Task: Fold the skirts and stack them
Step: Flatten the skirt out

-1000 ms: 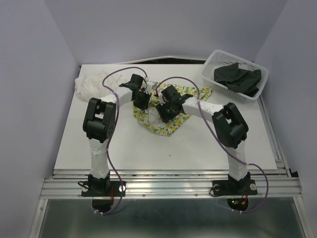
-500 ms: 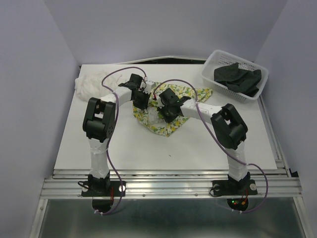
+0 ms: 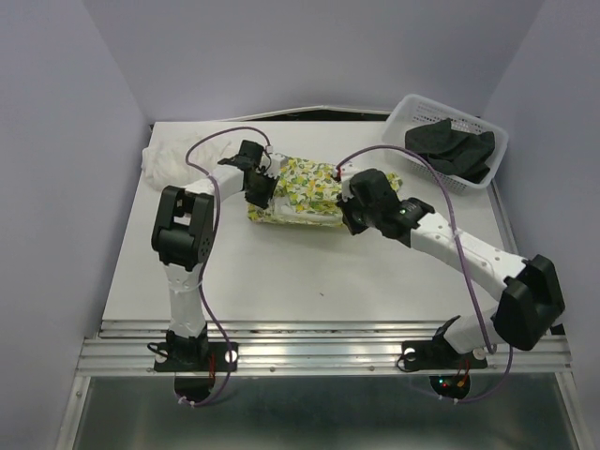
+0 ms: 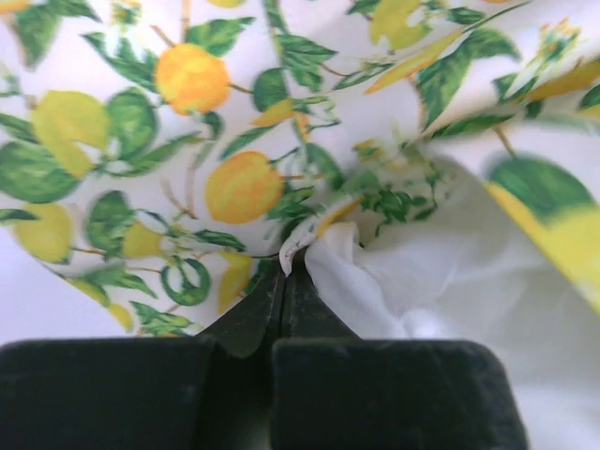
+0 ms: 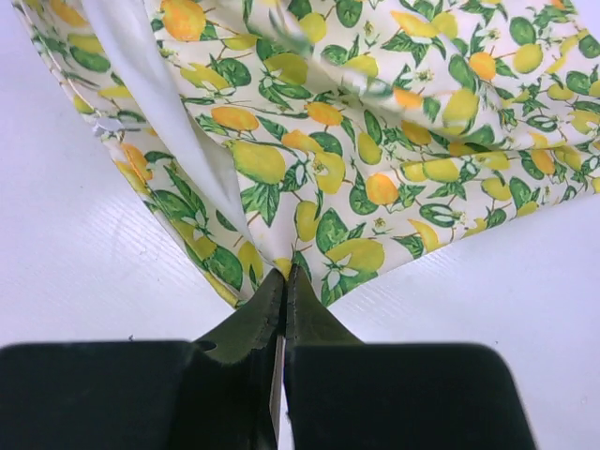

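Centre frame, the lemon-print skirt (image 3: 298, 192) lies left-to-right, its ends pinched by the closed left tool (image 3: 261, 190) and right tool (image 3: 343, 202).

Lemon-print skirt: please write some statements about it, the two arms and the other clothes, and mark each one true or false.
1. The left gripper has its fingers shut on the lemon-print skirt. True.
2. The black skirt lies flat on the table beside the lemon-print skirt. False: it lies in the basket at the far right.
3. The right gripper is open and holds nothing. False: its fingers are shut on an edge of the lemon-print skirt.
4. The white skirt lies bunched at the far left corner of the table. True.
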Tool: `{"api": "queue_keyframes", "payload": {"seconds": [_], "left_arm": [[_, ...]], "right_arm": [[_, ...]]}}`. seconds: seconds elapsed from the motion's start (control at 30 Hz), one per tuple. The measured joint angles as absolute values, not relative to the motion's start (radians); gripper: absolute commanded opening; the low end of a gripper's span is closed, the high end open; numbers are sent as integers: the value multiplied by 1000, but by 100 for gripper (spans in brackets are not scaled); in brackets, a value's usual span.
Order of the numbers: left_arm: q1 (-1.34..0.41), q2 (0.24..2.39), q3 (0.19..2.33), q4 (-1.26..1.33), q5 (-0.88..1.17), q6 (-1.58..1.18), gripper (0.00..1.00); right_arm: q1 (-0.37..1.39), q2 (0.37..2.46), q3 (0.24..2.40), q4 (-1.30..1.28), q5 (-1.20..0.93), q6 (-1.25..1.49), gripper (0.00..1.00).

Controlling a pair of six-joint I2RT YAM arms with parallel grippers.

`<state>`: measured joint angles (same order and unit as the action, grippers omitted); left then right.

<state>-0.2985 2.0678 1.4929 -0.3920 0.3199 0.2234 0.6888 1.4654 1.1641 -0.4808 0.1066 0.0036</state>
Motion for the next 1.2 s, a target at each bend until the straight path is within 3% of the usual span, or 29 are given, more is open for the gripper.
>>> {"api": "queue_keyframes", "payload": {"seconds": [0.17, 0.33, 0.4, 0.47, 0.57, 0.77, 0.97, 1.2], "left_arm": [[-290, 1975, 1396, -401, 286, 257, 5], [-295, 1790, 1271, -403, 295, 337, 32], [-303, 1702, 1228, -399, 306, 383, 42], [-313, 1637, 1197, -402, 317, 416, 49], [-322, 1571, 1148, -402, 338, 450, 55], [-368, 1445, 1024, -425, 354, 474, 59], [-398, 1410, 974, -405, 352, 376, 63], [-397, 1410, 956, -387, 360, 276, 64]], "right_arm": [[638, 1370, 961, -454, 102, 40, 1], [622, 1382, 899, -503, 54, 31, 2], [622, 1381, 900, -496, 10, 15, 16], [622, 1381, 900, -498, -28, -5, 37], [622, 1381, 900, -501, -71, -30, 52], [622, 1367, 908, -525, -140, -98, 52], [624, 1408, 1007, -512, -168, -129, 43], [646, 1556, 1066, -459, -122, -181, 46]]}}
